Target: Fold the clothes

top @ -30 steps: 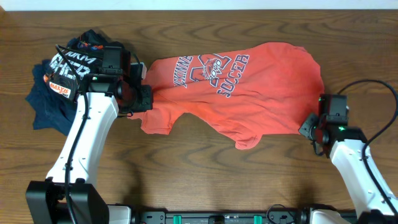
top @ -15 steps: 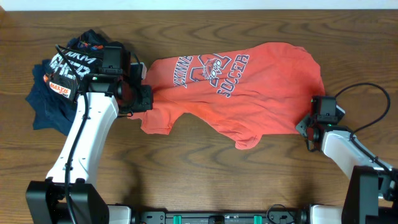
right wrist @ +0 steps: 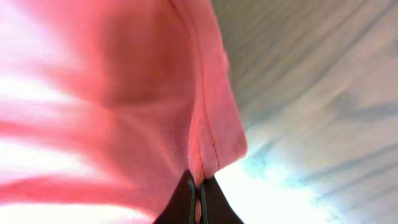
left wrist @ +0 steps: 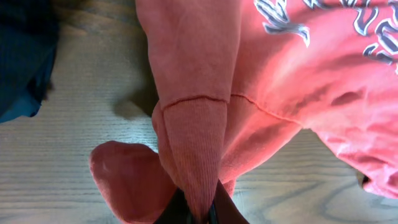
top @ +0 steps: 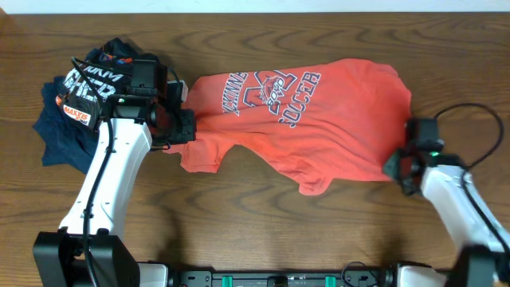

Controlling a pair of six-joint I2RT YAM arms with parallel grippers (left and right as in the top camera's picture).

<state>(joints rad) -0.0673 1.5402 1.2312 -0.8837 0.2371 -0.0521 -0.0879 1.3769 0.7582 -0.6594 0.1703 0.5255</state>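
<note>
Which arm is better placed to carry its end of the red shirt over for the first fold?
Probably right: the right gripper pinches the flat, spread end of the T-shirt; the left gripper holds the bunched end, close beside a dark garment pile.

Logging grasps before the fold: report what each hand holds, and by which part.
The left hand pinches the coral-red T-shirt by a sleeve at its left end; the right hand pinches the stitched edge at its right end.
</note>
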